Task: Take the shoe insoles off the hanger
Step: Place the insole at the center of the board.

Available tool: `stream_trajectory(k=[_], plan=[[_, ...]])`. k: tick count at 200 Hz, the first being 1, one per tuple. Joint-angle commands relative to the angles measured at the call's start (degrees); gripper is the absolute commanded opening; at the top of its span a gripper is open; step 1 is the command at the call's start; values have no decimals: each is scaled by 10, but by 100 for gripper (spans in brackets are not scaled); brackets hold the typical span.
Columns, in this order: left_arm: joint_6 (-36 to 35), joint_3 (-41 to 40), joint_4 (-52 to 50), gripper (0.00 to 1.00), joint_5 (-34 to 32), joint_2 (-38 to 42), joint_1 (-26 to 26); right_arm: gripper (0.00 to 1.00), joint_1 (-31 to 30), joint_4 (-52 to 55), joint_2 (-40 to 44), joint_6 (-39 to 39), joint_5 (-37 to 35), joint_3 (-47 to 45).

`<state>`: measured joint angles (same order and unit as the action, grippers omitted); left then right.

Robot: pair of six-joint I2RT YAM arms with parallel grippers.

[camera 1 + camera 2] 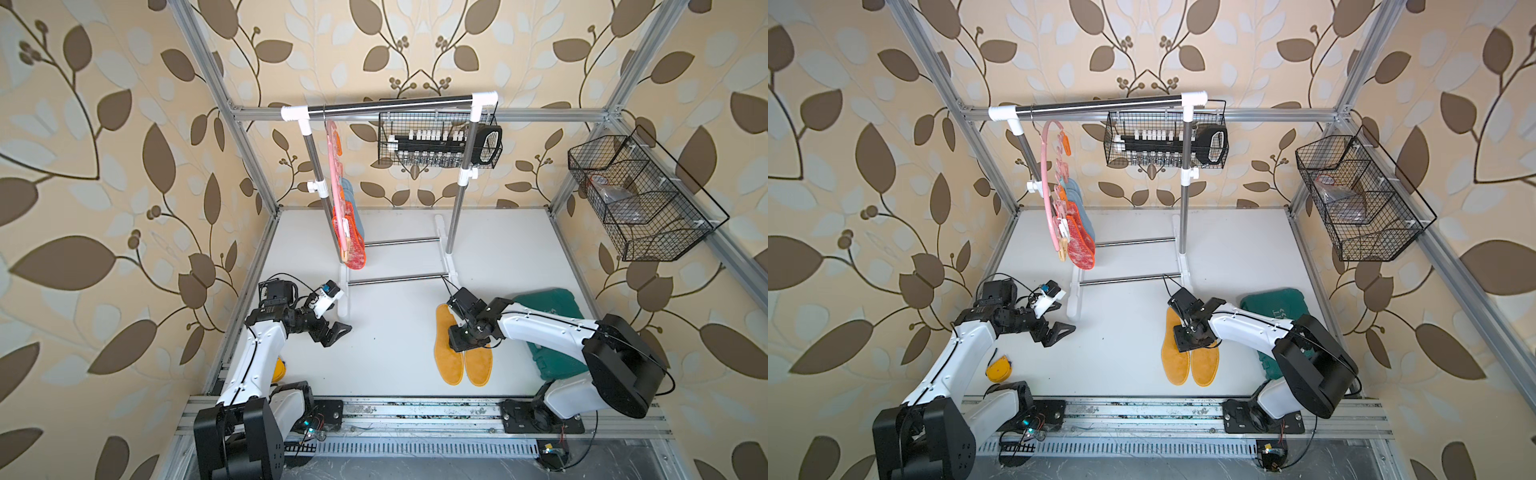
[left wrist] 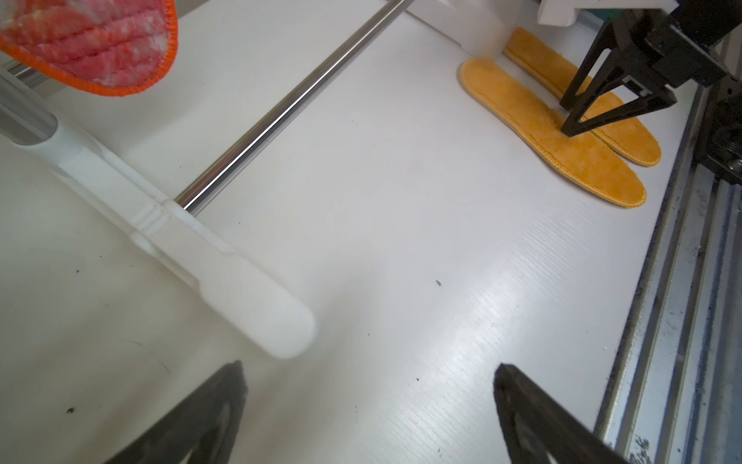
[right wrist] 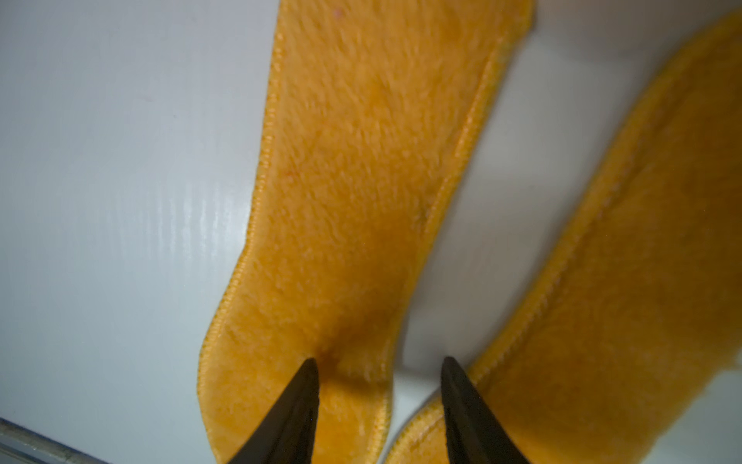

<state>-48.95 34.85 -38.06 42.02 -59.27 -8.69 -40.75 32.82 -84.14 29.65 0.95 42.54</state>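
Free passage: bare white tabletop [image 1: 395,353] at centre front. Obstructions: rack base rails [image 1: 399,279] and white foot [image 1: 344,301] behind; orange insoles [image 1: 446,365] and green case [image 1: 548,303] on the right; hanging insoles [image 1: 353,249] at rack's left end.

Beige wallpaper [image 1: 104,166] printed with large brown leaves, pale leaves and berry stems covers the walls on three sides, and aluminium frame posts [image 1: 214,83] rise at the back corners with a crossbar between them. The table [image 1: 395,340] is flat, glossy white and evenly lit, with a slotted metal rail [image 1: 415,409] along its near edge. A steel rack [image 1: 395,104] with white joints stands toward the table's back edge, a black wire basket [image 1: 399,124] hangs behind it, and a second wire basket [image 1: 648,245] hangs on the right wall.
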Motion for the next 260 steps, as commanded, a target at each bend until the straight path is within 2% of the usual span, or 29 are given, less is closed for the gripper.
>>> stream_trajectory(k=[1,29,84,123,154,181,197,235,240,245,260], plan=[[2,1,-13,99,14,7,-5,46,1,7,14,21,-18,-23],[0,2,-15,99,16,9,-5,37,1,-2,23,43,-13,-43],[-3,0,-16,99,17,10,-5,28,15,32,45,59,-59,-44],[-5,0,-18,99,18,12,-5,28,15,70,60,64,-97,-38],[-6,0,-18,99,19,11,-5,28,14,53,83,72,-53,-57],[-7,0,-19,99,20,12,-5,28,11,58,114,73,-52,-70],[-7,0,-19,99,20,11,-5,31,11,49,129,68,-30,-68],[-9,1,-21,99,20,10,-5,47,8,-6,134,40,-5,-46],[-8,1,-21,99,20,10,-5,51,7,-9,126,35,-9,-38],[-9,1,-21,99,20,11,-5,64,7,-11,116,29,-15,-31],[-9,0,-21,99,21,11,-5,68,6,-12,78,21,-40,-9]])
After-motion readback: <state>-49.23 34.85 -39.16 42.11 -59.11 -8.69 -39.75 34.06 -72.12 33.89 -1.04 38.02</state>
